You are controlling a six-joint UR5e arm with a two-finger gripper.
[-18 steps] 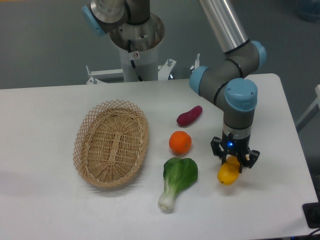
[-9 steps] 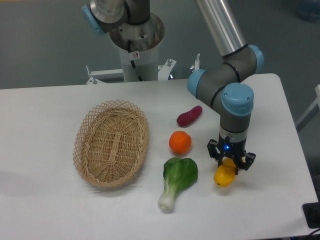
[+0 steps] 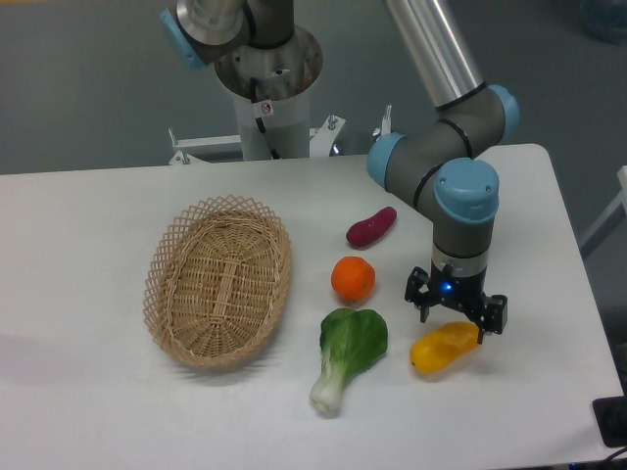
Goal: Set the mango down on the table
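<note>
The mango (image 3: 445, 348) lies flat on the white surface (image 3: 549, 392) beside the leafy green (image 3: 351, 351), the tool (image 3: 457, 313) spread wide just above it, so the arm should next lift away.

No text, label or number can be read anywhere.

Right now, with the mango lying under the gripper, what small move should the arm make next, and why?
Probably a straight lift upward. The mango lies on its side on the table, and the gripper looks open above it, fingers spread at its upper edge. Rising vertically should clear the fruit without nudging it toward the bok choy.
</note>
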